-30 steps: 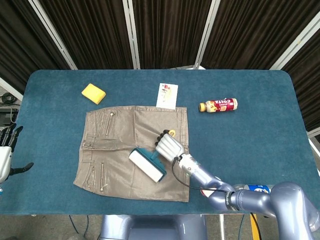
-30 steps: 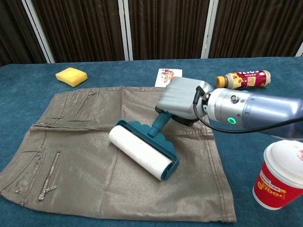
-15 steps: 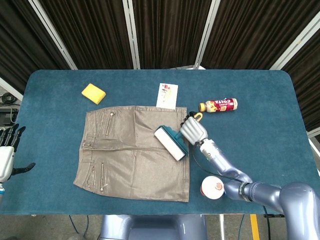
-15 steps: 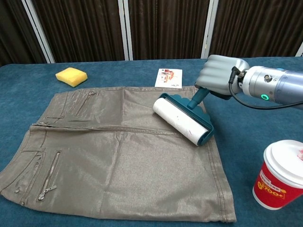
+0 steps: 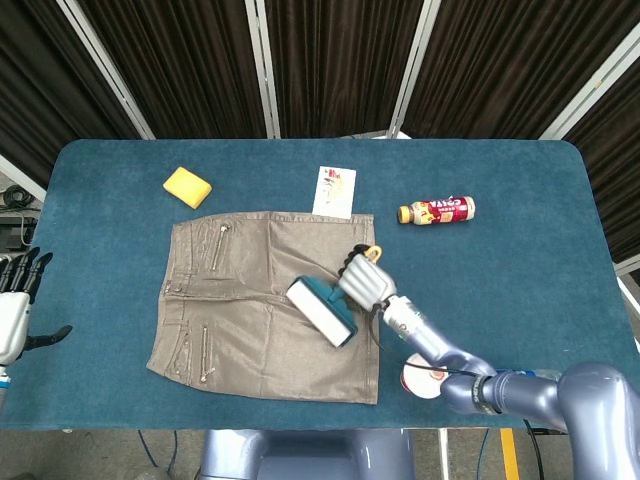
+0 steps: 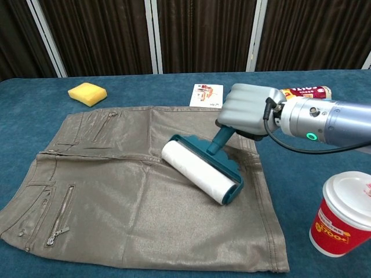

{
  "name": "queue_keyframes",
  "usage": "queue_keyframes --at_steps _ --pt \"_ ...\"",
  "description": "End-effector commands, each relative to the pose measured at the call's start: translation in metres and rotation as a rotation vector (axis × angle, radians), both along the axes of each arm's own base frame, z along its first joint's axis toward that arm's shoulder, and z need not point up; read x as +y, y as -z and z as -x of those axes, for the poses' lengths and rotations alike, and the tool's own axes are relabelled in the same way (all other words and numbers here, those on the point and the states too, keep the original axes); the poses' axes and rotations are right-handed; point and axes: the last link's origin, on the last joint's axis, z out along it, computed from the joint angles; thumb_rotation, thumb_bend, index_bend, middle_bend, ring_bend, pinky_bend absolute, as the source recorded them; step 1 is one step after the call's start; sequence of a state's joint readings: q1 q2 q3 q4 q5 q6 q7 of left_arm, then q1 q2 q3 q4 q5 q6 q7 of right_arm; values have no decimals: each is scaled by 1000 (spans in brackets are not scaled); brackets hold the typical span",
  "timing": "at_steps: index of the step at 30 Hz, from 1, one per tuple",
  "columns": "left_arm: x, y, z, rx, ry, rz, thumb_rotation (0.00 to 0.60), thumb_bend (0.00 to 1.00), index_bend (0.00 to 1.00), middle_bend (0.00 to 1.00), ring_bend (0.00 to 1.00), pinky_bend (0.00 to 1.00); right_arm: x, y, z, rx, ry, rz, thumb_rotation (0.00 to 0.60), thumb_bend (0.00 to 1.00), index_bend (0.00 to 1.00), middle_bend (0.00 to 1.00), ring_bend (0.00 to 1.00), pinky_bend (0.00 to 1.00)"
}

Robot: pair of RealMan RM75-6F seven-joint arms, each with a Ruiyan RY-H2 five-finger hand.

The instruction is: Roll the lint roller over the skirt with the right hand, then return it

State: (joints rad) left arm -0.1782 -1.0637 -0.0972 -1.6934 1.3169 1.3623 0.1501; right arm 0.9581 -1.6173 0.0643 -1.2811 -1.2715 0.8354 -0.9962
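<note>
teal felt is covering the table (image 5: 520,300) in the head view, and a tan, shiny skirt with zip pockets (image 5: 240,310) is lying flat left of the frame's centre. the right hand (image 5: 364,280), silver-grey, is gripping the teal handle of the lint roller with a white drum (image 5: 322,311), fingers wrapped around it. the drum is resting on the skirt's right half, angled from upper left to lower right. the left hand (image 5: 12,310) is sitting at the far left edge off the table, fingers spread and holding nothing. a yellow sponge (image 5: 187,187) is lying at upper left, a small printed card (image 5: 335,191) is just above the skirt's top edge, and a bottle with a red label (image 5: 436,211) is lying on its side right of the card. a red paper cup with a white lid (image 5: 425,378) is standing below the right forearm.

in the chest view, the right hand (image 6: 248,112) is clasping the roller's handle at centre right, and the lint roller (image 6: 201,170) is pressing on the skirt (image 6: 116,202) near its right side. the sponge (image 6: 87,93) is sitting at upper left, the card (image 6: 207,95) beyond the skirt, the cup (image 6: 342,214) at lower right, and the bottle (image 6: 304,91) is showing partly behind the wrist.
</note>
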Motion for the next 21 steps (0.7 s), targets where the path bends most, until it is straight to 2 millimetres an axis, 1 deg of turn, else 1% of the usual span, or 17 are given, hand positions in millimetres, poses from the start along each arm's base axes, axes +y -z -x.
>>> queue_keyframes --at_steps 1,8,14,17,21 --pt "0 -1 1 -1 -2 -1 600 0 0 0 0 0 14 11 -15 -1 -51 -45 600 881 536 524 389 393" --pt "1 -1 1 -1 -4 -1 600 0 0 0 0 0 34 24 -31 14 -131 -111 600 880 536 523 389 393" --pt "1 -1 2 -1 -5 1 600 0 0 0 0 0 48 30 -36 34 -172 -147 600 880 537 524 389 393" --pt "1 0 2 1 -6 2 600 0 0 0 0 0 50 30 -36 31 -172 -147 600 881 537 524 390 393" --pt "1 0 2 3 -5 2 600 0 0 0 0 0 44 28 -33 39 -167 -120 600 880 538 524 392 394"
